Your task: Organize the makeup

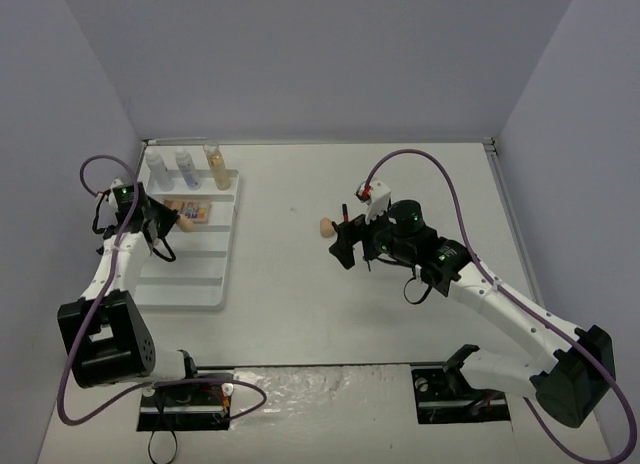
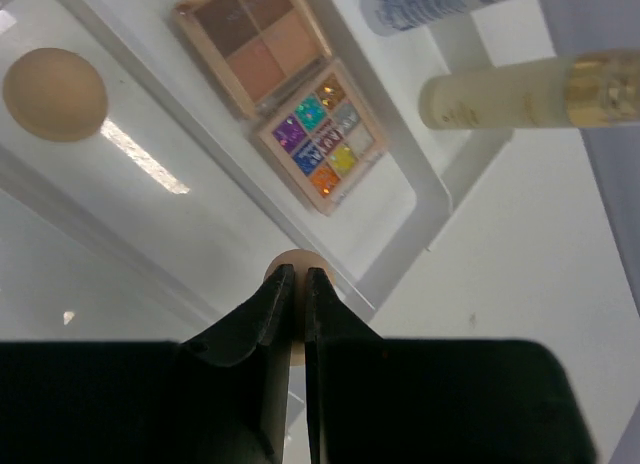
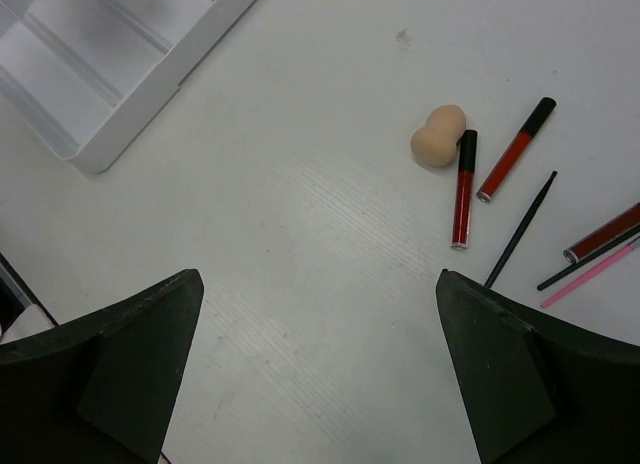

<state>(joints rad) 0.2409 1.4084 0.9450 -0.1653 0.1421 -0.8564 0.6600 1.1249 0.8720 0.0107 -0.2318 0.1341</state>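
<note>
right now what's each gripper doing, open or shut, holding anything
Left gripper: shut, a peach sponge right at its tips; whether it is pinched cannot be told.
Right gripper: open, holding nothing.

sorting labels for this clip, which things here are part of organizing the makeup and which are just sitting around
Part of the job: peach sponge on the table, red lip gloss tubes, thin black brush, pink pencil, brown eyeshadow palette, glitter palette, sponge in the tray, clear bottles, amber bottle.
Just there: white slotted tray (holder, not makeup), purple cables.
</note>
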